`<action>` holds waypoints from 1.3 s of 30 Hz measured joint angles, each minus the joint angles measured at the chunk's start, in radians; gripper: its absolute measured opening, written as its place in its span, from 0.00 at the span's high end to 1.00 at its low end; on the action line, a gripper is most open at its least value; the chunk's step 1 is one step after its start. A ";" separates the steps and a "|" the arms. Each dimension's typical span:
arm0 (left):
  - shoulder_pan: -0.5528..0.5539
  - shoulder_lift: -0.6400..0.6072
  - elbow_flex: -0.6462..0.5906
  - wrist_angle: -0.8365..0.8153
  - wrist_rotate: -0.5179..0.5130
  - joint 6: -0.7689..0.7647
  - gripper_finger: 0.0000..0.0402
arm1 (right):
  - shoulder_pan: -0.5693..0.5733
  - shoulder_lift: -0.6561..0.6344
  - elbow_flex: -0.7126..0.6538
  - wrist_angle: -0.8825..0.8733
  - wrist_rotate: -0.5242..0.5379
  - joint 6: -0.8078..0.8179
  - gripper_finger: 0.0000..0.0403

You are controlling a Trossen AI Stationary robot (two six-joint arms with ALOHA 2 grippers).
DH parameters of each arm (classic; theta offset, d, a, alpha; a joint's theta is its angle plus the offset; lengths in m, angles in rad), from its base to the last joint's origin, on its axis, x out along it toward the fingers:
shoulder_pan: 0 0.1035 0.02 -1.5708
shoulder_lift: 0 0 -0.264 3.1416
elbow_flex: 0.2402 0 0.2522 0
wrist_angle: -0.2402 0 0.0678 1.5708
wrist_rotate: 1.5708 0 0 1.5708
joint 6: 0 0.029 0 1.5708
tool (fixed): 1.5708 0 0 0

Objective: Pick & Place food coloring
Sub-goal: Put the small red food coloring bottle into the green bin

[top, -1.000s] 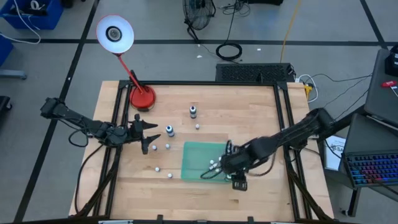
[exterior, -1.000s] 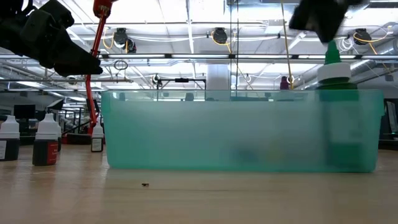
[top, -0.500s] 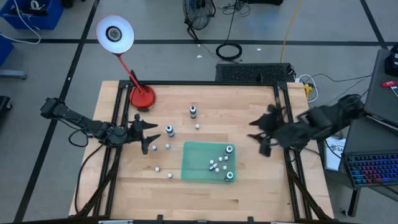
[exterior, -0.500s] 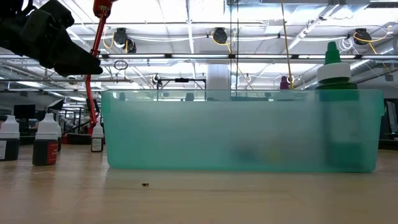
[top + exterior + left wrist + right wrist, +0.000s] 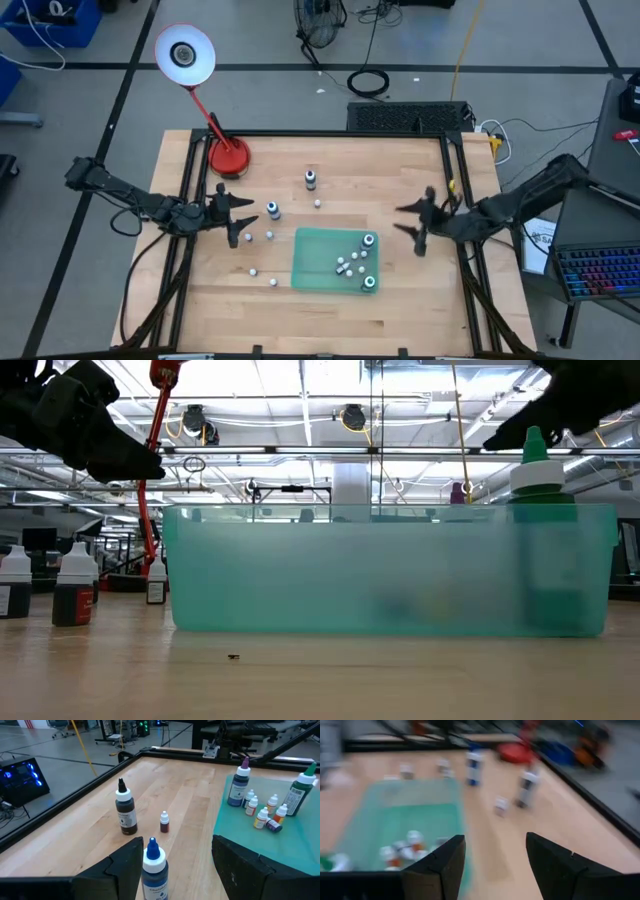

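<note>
High view, left gripper [image 5: 237, 216]: at the table's left side, jaws apart and empty, a blue-capped bottle [image 5: 272, 210] just beyond its tips.
High view, right gripper [image 5: 416, 222]: over bare wood right of the green tray [image 5: 312, 262], jaws spread, holding nothing.
High view, food coloring: several small bottles [image 5: 350, 264] and two larger ones stand inside the tray (toward its right half); others are scattered on the table [image 5: 400, 165] left of it, one dark bottle [image 5: 310, 179] nearer the red lamp base [image 5: 229, 157].
Low view, tray [image 5: 390, 568]: translucent green wall fills the middle; a green-capped bottle [image 5: 537, 465] rises above its right end.
Low view, loose bottles [image 5: 76, 586]: upright at the left, outside the tray.
Left wrist view, fingers [image 5: 250, 865]: apart, blue-capped bottle [image 5: 154, 870] between them, untouched.
Right wrist view, fingers [image 5: 442, 865]: apart, empty (picture blurred).
</note>
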State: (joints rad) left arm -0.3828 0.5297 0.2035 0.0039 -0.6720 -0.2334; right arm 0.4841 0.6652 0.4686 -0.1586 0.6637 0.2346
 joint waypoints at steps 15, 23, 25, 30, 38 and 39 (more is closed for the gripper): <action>0.002 0.000 0.000 0.188 -0.002 0.024 0.41 | -0.330 -0.313 -0.254 0.310 -0.458 -0.203 0.50; 0.002 0.000 0.000 0.188 0.009 0.002 0.41 | -0.467 -0.531 -0.254 0.191 -0.457 -0.234 0.50; 0.002 0.000 0.000 0.187 0.009 0.002 0.41 | -0.480 -0.562 -0.254 0.173 -0.459 -0.246 0.50; 0.002 0.000 0.000 0.184 0.009 0.003 0.41 | -0.492 -0.589 -0.259 0.133 -0.459 -0.250 0.51; 0.002 0.000 0.000 0.198 0.009 0.010 0.41 | -0.492 -0.589 -0.372 0.261 -0.458 -0.255 0.50; 0.002 0.000 0.000 0.205 0.009 -0.001 0.41 | -0.492 -0.589 -0.381 0.279 -0.458 -0.255 0.50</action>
State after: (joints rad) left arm -0.3805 0.5297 0.2035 0.2091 -0.6632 -0.2340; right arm -0.0078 0.0765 0.0874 0.1199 0.2057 -0.0206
